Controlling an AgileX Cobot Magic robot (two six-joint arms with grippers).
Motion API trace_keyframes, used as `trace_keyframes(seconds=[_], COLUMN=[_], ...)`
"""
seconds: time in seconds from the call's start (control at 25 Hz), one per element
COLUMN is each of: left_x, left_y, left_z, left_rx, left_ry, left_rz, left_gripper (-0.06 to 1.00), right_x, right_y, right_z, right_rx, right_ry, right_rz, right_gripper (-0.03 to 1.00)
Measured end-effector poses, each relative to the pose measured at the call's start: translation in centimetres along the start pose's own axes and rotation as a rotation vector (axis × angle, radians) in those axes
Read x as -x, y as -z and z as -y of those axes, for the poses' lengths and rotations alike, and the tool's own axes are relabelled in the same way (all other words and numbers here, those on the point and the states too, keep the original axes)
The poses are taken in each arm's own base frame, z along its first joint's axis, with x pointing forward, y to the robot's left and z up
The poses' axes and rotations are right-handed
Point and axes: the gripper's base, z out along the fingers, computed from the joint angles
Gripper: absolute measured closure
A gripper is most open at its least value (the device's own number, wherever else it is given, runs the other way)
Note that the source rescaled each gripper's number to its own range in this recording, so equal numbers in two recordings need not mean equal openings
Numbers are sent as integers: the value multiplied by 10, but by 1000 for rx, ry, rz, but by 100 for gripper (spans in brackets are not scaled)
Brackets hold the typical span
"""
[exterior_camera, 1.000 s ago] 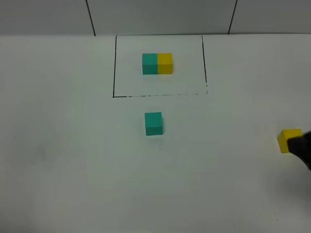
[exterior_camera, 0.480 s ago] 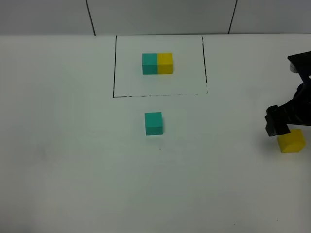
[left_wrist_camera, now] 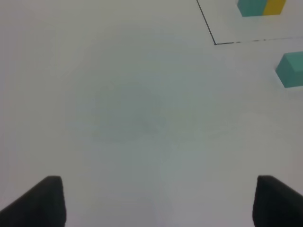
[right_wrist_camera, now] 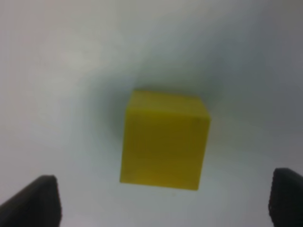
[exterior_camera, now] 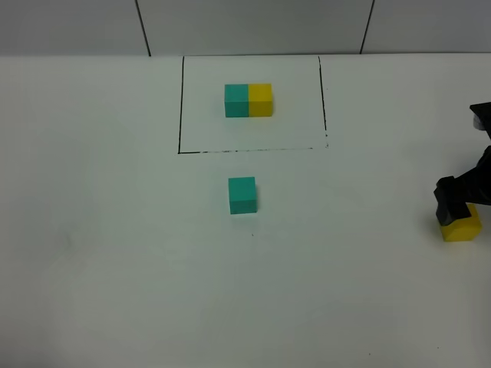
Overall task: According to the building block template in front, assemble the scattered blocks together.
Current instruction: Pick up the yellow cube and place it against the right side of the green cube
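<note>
The building block template (exterior_camera: pixel 248 100), a teal and yellow bar, sits inside a thin black rectangle at the back middle. It also shows in the left wrist view (left_wrist_camera: pixel 261 6). The loose teal cube (exterior_camera: pixel 242 195) (left_wrist_camera: pixel 290 69) stands in front of the frame. The loose yellow cube (exterior_camera: pixel 462 228) lies at the far right. My right gripper (exterior_camera: pixel 457 201) hangs right over it and covers its back edge. In the right wrist view the yellow cube (right_wrist_camera: pixel 164 140) lies centred between the spread fingers of the open gripper (right_wrist_camera: pixel 163 204). My left gripper (left_wrist_camera: pixel 158 203) is open over bare table.
The white table (exterior_camera: pixel 115 253) runs to a grey tiled wall (exterior_camera: pixel 253 23) at the back. The black frame line (exterior_camera: pixel 181 107) (left_wrist_camera: pixel 210 33) lies flat on the table. The left arm does not show in the exterior high view.
My right gripper has come in from the right edge, passed above the yellow cube, and now sits lower and further right, over it. Both cubes stay put.
</note>
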Motion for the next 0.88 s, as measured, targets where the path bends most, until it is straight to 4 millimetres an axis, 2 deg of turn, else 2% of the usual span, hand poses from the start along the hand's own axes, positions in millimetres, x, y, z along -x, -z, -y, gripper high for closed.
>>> trace_keyframes(seconds=[0.48,0.88], left_x=[0,0], left_y=[0,0], left_z=[0,0], left_rx=[0,0], left_ry=[0,0], left_rz=[1,3], left_gripper=[-1,-1], right_x=[5,4], right_y=[-33,-50], right_z=[2,3], right_rx=[1,3], right_ry=[-2,-17], right_rz=[-25,-54], right_gripper=[19,19])
